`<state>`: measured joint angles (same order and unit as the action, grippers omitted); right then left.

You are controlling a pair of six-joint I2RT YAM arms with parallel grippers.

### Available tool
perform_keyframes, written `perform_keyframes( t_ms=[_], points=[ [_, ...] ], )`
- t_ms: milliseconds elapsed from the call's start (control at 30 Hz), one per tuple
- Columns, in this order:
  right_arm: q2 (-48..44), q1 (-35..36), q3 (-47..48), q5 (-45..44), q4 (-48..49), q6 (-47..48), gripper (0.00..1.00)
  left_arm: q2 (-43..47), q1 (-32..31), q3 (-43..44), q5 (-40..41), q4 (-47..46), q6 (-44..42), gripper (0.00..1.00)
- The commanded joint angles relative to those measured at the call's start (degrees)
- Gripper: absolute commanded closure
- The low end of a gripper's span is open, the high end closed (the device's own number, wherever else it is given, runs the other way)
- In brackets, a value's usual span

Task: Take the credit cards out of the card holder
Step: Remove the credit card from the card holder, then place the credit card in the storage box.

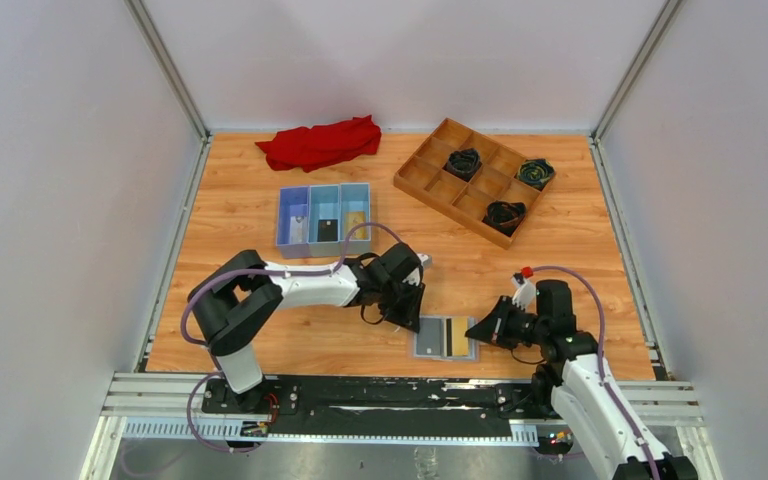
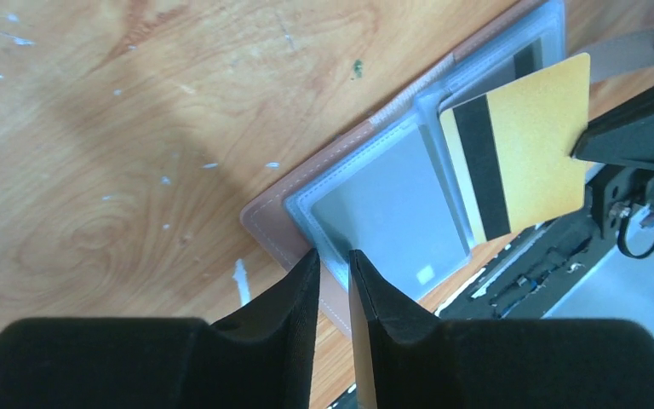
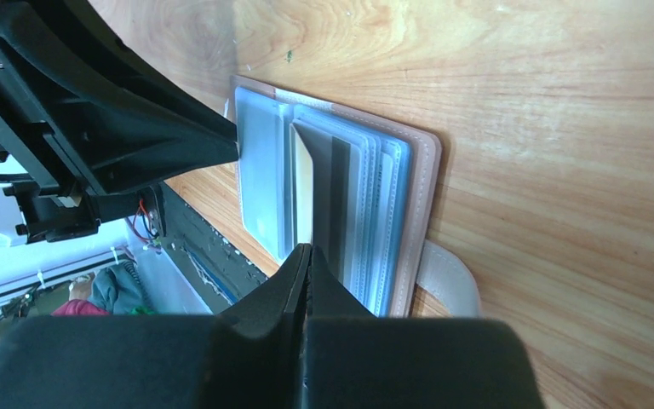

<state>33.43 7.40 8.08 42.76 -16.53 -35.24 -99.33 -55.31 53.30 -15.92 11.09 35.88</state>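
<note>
The card holder lies open on the table near the front edge, its grey clear-rimmed panels facing up over a tan-pink cover. My left gripper stands narrowly open, its tips resting on the holder's left rim with nothing between them. My right gripper is shut on a gold-tan credit card with a black stripe. The card is partly out of the right panel and appears edge-on in the right wrist view. In the top view the right gripper sits at the holder's right side and the left gripper at its left.
A blue three-compartment tray behind the left arm holds a pale, a black and a gold card. A wooden grid tray with dark coiled items stands back right, a red cloth back left. The holder's strap lies beside my right fingers.
</note>
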Motion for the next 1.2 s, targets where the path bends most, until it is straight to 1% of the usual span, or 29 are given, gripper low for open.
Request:
perform_keyframes(
  t_ms=[0,233,333,400,467,500,767,1000,1167],
  points=[
    [-0.5,-0.8,-0.5,-2.3,-3.0,-1.4,1.0,1.6,0.0,2.4,3.9,6.4,-2.8,0.74],
    [1.5,-0.8,0.4,-0.5,-1.6,-0.4,1.0,3.3,0.0,4.4,0.9,4.6,-1.0,0.73],
    [2.4,-0.8,0.5,0.5,-0.7,-0.2,1.0,3.6,-0.1,4.7,-0.1,3.2,1.1,0.73],
    [2.8,-0.8,0.8,0.4,-0.5,0.3,1.0,3.8,-0.1,3.4,-2.9,-1.6,4.6,0.69],
    [3.2,-0.8,1.3,0.7,0.0,0.5,1.0,3.5,-0.1,1.3,-6.4,-8.2,8.1,0.68],
    [3.6,-0.8,1.5,1.1,0.5,0.5,1.0,2.6,-0.3,0.9,-7.4,-10.0,9.1,0.68],
    [7.7,-0.8,1.0,5.4,5.8,-1.0,1.0,-3.4,-1.0,2.8,-8.4,-10.3,8.1,0.69],
    [10.4,-0.8,0.6,8.7,8.4,-0.7,1.0,-6.3,-1.0,2.7,-8.0,-10.8,7.7,0.7],
    [12.6,-0.8,0.2,10.1,9.9,-0.2,0.9,-7.5,-1.0,2.9,-8.3,-10.8,7.5,0.7]
  ],
)
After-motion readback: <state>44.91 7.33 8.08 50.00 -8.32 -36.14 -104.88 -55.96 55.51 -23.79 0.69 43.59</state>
